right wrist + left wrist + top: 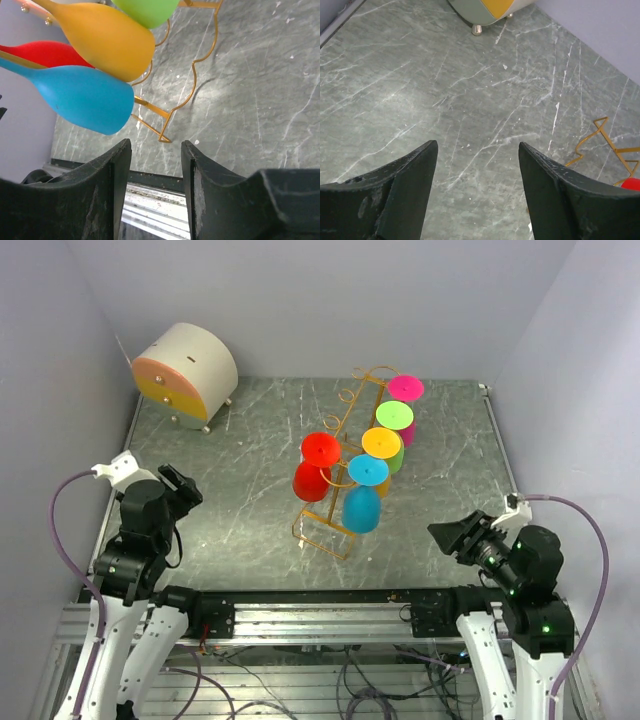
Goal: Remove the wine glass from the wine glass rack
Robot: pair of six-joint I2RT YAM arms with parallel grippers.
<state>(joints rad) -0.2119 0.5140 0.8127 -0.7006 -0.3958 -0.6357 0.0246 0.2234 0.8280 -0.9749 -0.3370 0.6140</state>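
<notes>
The golden-orange wire wine glass rack (335,455) stands mid-table with several coloured wine glasses hanging upside down on it: blue (362,495), red (316,466), yellow (383,452), green (394,417) and pink (405,390). In the right wrist view the blue glass (80,97), yellow glass (107,37) and red glass (45,54) hang up and to the left of my fingers, with the rack base (165,117) beyond. My right gripper (447,535) is open and empty, to the right of the rack. My left gripper (185,485) is open and empty, far to the left.
A round cream drawer box (186,372) with yellow and orange fronts stands at the back left; its foot shows in the left wrist view (477,30). The rack's base corner (600,142) shows at that view's right edge. Grey walls enclose the marble table (250,500).
</notes>
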